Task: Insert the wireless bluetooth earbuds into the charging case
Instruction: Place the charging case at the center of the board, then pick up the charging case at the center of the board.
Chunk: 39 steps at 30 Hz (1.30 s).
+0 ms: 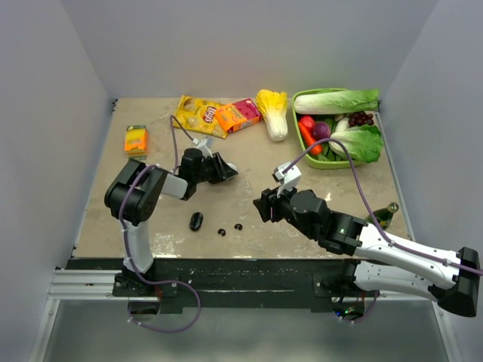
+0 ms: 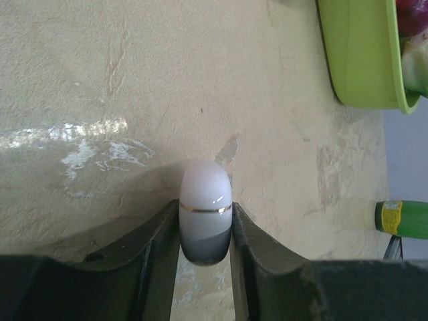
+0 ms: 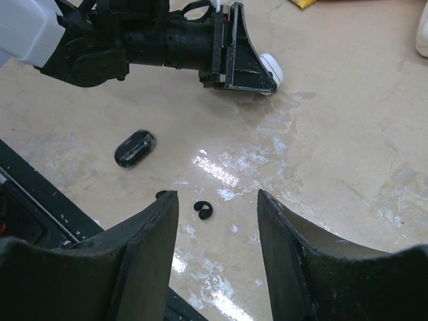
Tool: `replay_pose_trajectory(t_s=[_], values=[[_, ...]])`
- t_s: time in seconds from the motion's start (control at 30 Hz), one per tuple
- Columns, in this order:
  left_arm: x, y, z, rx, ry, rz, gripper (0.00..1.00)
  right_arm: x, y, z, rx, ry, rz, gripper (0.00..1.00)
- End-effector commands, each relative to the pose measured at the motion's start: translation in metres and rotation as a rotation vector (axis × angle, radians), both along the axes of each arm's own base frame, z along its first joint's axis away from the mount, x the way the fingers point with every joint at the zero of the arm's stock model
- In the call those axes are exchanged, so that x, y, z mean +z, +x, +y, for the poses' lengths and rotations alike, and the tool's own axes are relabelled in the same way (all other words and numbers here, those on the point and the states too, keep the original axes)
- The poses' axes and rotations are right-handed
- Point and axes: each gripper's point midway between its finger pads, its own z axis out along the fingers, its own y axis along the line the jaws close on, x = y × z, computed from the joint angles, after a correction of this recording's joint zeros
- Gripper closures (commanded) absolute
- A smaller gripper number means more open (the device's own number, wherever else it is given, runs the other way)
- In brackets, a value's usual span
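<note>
The left end effector (image 2: 204,224) pinches a white oval case (image 2: 205,190), while the right end effector (image 3: 217,200) hangs spread above two black earbuds (image 3: 204,209) lying on the tabletop (image 3: 334,134) toward its near edge, just right of a black oval case (image 3: 134,148).

Top cam: high, rear, looking down; wrist cams: close, low; all share table (image 1: 249,192) centre.

Beyond the left gripper (image 1: 230,172), toward the far edge of the table (image 1: 249,154), lie a yellow snack bag (image 1: 198,115), an orange-red carton (image 1: 238,115) and a yellow cabbage (image 1: 274,111). An orange box (image 1: 136,139) lies well to that gripper's left. A green basket (image 1: 321,163) of vegetables sits beyond and right of the right gripper (image 1: 260,207), and a green bottle (image 1: 383,215) stands well to its right.
</note>
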Motion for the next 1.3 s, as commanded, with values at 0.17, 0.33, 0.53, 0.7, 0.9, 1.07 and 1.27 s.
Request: replay_pose_trajectory(t_s=[0.17, 0.33, 0.53, 0.7, 0.9, 1.07, 1.27], values=[[-0.022, -0.015, 0.040, 0.075, 0.183, 0.098, 0.50, 0.017, 0.001, 0.004, -0.004, 0.062, -0.009, 0.45], [-0.014, -0.017, 0.057, 0.124, 0.219, 0.103, 0.27, 0.020, 0.000, 0.006, 0.001, 0.065, -0.006, 0.45], [0.022, -0.033, 0.087, 0.236, 0.279, 0.051, 0.26, 0.017, -0.001, 0.006, 0.006, 0.070, -0.006, 0.44], [0.059, -0.070, 0.133, 0.496, 0.270, -0.019, 0.00, 0.005, 0.007, 0.005, -0.051, 0.077, 0.005, 0.44], [0.064, -0.110, 0.161, 0.666, 0.081, -0.057, 0.00, -0.001, 0.008, 0.011, -0.050, 0.117, 0.010, 0.46], [0.064, -0.133, 0.156, 0.596, 0.093, -0.035, 0.02, -0.004, 0.000, 0.017, 0.011, 0.100, 0.019, 0.45], [0.053, -0.153, 0.182, 0.692, 0.159, -0.009, 0.13, -0.017, -0.001, 0.023, 0.028, 0.079, 0.051, 0.47]])
